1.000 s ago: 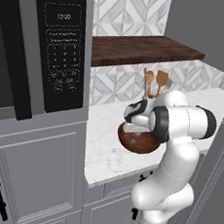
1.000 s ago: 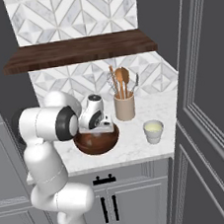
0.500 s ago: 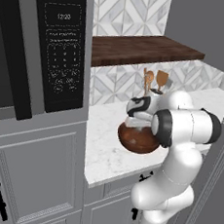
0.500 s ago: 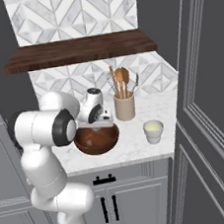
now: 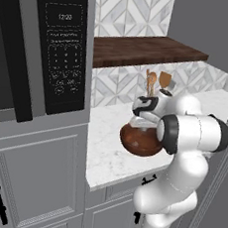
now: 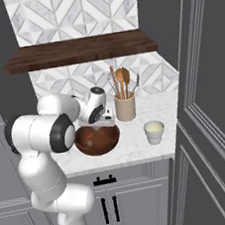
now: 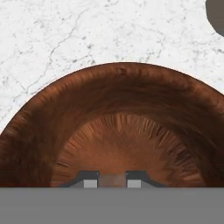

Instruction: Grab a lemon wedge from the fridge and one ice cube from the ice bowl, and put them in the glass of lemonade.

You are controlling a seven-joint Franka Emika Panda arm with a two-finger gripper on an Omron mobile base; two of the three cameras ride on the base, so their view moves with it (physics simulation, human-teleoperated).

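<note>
Far left stands a tall dark grey oven column with a black keypad panel [image 5: 62, 56]; right of it the white marble worktop [image 5: 107, 145] runs back to the patterned tile wall, under a dark wood shelf [image 6: 77, 51]. On the worktop sits the wide shallow reddish-brown wooden ice bowl [image 6: 97, 140] — the tool [image 7: 112, 180] hangs directly above its middle, pointing down into the hollow. In the hand view its two dark tips stand close together with only a narrow gap, a pale, see-through ice cube showing between them; can't tell if the tiny cube is pinched there yet.

Right of the bowl, just beside its far rim, is the cream utensil crock w/ wooden spoons [image 6: 125, 107]. Further right and nearer the front edge is the small pale glass of lemonade [image 6: 154, 131], apart from the bowl.

My read: the tool stays down over the bowl a little longer before a lift, then a short carry rightwards to the glass. The path is open along the near side — the crock crowds the far side, and the dark grey fridge door [image 6: 208, 102] walls off the right end.
</note>
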